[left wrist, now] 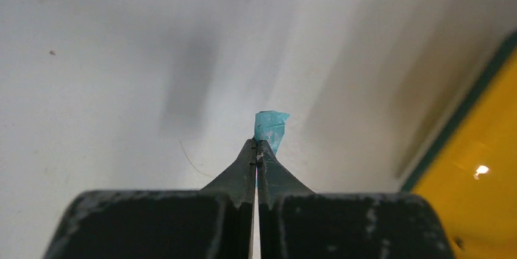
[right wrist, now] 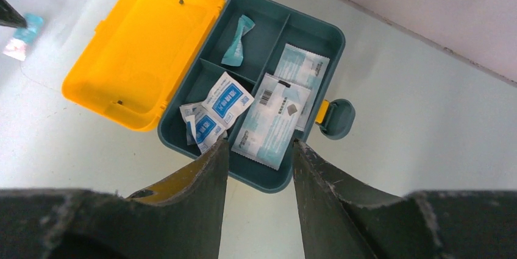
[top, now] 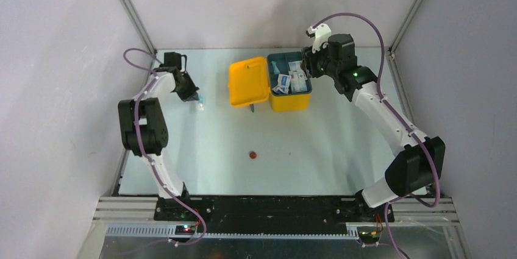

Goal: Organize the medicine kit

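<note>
The medicine kit (top: 249, 81) lies open at the back of the table, its yellow lid (right wrist: 143, 46) flat to the left of its base. A teal divided tray (right wrist: 268, 33) in the base holds a small teal sachet (right wrist: 238, 41), white-and-blue sachets (right wrist: 219, 109) and larger white-teal sachets (right wrist: 274, 119). My right gripper (right wrist: 259, 143) hovers open above the tray's right edge with nothing between its fingers. Left of the kit, my left gripper (left wrist: 256, 143) is down at the table, shut on a small teal sachet (left wrist: 271, 128) that sticks out past its tips.
A small reddish-brown object (top: 251, 155) lies mid-table in front of the kit. The kit's teal latch (right wrist: 337, 117) juts from the base's right side. Grey walls and metal frame posts (top: 131, 9) close in the back and sides.
</note>
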{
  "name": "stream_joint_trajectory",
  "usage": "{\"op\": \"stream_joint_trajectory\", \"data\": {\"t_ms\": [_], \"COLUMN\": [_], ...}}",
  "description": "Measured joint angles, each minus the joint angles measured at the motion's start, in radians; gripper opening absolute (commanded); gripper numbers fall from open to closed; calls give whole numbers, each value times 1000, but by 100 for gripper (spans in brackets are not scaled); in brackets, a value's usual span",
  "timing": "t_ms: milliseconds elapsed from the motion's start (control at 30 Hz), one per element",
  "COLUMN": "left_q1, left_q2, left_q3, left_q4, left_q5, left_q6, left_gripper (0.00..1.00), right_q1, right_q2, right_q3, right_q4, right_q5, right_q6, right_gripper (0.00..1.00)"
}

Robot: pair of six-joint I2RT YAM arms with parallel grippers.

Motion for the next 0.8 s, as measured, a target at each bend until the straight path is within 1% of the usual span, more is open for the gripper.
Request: {"op": "stream_joint_trajectory", "data": {"t_ms": [100, 167, 300, 367, 500, 600, 700, 800], "left_q1": [-1, -5, -48, -106, -229, -307, -362, -396], "left_q2": [-80, -131, -171, -167, -103, 3, 103, 179], "left_q3": [3, 24, 134, 203, 329, 452, 537, 575], "left_q4": [-3, -4, 37, 80, 162, 222, 269, 299], "left_q5": [44, 98, 227, 294, 404, 467, 494, 479], "left_q6": [16, 25, 43, 44, 32, 3, -35, -74], "left_gripper": [0, 0, 0, 0, 0, 0, 0, 0], "right_q1": [-11, -22, -49, -58, -72, -77, -80, -82], "right_q2": [-6, -19, -31, -31, -31, -33, -36, -42], "right_q3": [-9, -27, -46, -49, -55, -69, -87, -103], "right_q4": [0, -2, -4, -4, -3, -4, -6, -23], "right_q5": [0, 1, 0, 0, 0, 0, 0, 0], "right_q6": [-5, -7, -3, 2, 9, 12, 12, 12], "right_gripper": [47, 47, 47, 47, 47, 47, 47, 47]}}
